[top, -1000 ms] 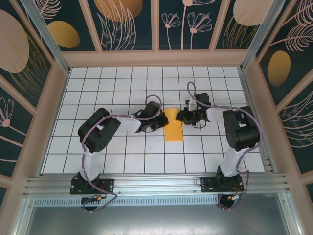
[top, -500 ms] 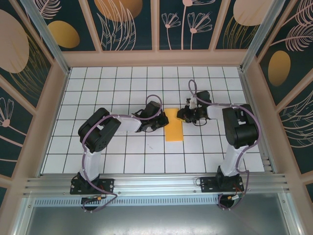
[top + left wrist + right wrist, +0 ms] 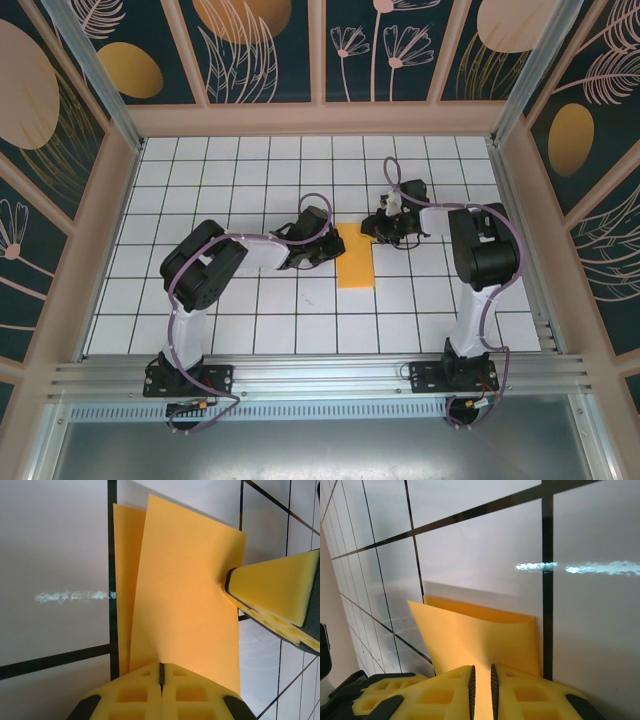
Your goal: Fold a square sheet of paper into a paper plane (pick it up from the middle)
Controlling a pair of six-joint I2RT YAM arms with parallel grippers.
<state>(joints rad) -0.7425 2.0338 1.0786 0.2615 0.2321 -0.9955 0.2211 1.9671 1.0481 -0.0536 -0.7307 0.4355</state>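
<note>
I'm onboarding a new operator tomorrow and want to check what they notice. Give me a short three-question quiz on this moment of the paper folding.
1. True or false: the orange-yellow paper sheet lies as one flat, unfolded layer.
2. The jaws of the right gripper are: A) wide open, B) slightly open, C) holding a pen.
3. Fill in: seen from the top, the left gripper sits at the sheet's ___ edge.
Key: 1 false, two layers show; 2 B; 3 left.
</note>
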